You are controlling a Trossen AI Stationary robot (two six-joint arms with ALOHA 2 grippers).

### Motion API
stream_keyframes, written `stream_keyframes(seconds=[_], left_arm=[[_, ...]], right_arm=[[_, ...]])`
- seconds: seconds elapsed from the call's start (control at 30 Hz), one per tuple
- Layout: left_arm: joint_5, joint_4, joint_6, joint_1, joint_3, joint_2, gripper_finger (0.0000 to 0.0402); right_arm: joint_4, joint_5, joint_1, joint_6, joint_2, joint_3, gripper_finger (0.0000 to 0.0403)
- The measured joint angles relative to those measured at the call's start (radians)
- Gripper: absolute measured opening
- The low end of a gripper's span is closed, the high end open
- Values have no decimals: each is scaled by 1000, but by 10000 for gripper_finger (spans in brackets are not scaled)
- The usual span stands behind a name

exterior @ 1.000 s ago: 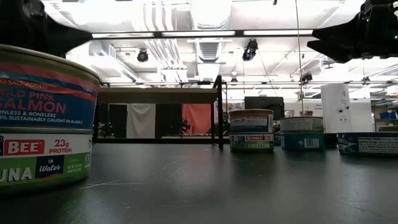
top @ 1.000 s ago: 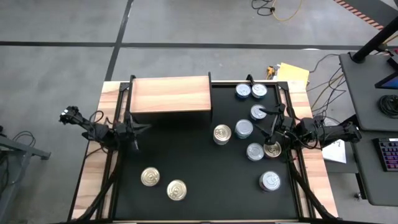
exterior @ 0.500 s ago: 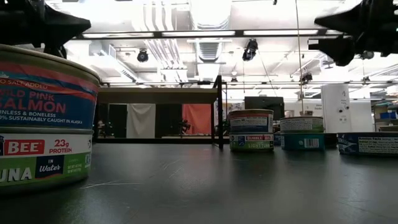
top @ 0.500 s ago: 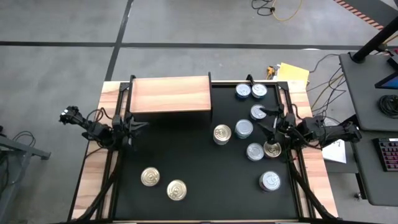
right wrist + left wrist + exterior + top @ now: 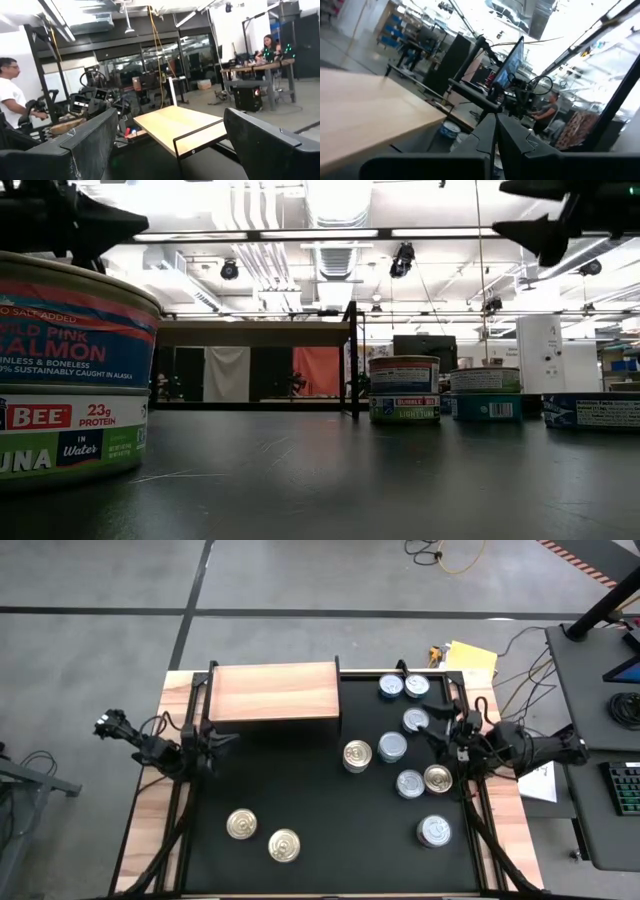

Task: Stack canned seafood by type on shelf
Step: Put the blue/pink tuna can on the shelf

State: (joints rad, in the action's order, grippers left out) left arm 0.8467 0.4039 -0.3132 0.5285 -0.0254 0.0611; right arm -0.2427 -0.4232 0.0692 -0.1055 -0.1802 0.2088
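Since a second ago, my right gripper [image 5: 440,729] has pulled back off the gold-topped tin [image 5: 437,778], fingers spread wide, holding nothing. Left gripper [image 5: 226,737] pinched shut, empty, at the table's left edge beside the light-brown wooden shelf [image 5: 273,691]. Round metal seafood tins [image 5: 394,747] all sit on the black table [image 5: 330,820], shelf top bare.

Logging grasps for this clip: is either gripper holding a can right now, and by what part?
Nothing is held. The right gripper is open and empty above the cans; the left gripper is shut on nothing, beside the shelf.
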Motion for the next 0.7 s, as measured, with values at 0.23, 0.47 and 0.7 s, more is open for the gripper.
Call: stream_keyframes(seconds=[0.23, 0.47, 0.7], left_arm=[[-103, 1, 1, 0, -50, 89, 0], [-115, -24, 20, 0, -175, 270, 0], [-127, -304, -8, 0, -376, 438, 0]], right_arm=[[199, -21, 0, -38, -148, 177, 354], [340, -52, 0, -98, -264, 293, 354], [518, -50, 0, -195, -304, 382, 354]])
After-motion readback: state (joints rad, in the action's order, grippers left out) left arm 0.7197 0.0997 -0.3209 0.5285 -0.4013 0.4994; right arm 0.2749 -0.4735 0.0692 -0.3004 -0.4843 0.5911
